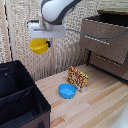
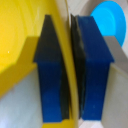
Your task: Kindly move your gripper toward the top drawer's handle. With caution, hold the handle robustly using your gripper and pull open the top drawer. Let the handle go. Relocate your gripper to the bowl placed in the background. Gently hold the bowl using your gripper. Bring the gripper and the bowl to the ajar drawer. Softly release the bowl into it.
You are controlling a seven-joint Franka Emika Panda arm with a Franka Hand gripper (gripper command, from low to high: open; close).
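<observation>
So the bowl [image 1: 39,46] is up in the air right now, yellow and tipped a bit on its side, hanging under the gripper [image 1: 48,43], well above the floor and well apart from everything on it. In the wrist view you can see why it stays put: the two blue fingers [image 2: 95,65] are squeezed narrow on the bowl's rim [image 2: 65,60], one pad inside the wall and one outside, with just the thin yellow edge between them. The white arm [image 1: 56,9] comes down from the top edge of the exterior view. Over on the exterior view's right is the dresser [image 1: 107,42], and the top drawer [image 1: 106,31] is pulled out, sticking forward past the drawer front below it, with its handle [image 1: 104,37] a thin silver bar across the front. The bowl is still way off from it, toward the exterior view's left. Down on the wooden floor [image 1: 95,107] there's a blue bowl [image 1: 67,90] sitting upright, and just beside it, touching or close to it, an orange patterned box [image 1: 77,78] standing on edge. A black bin [image 1: 20,97] fills the lower left corner of the exterior view.
</observation>
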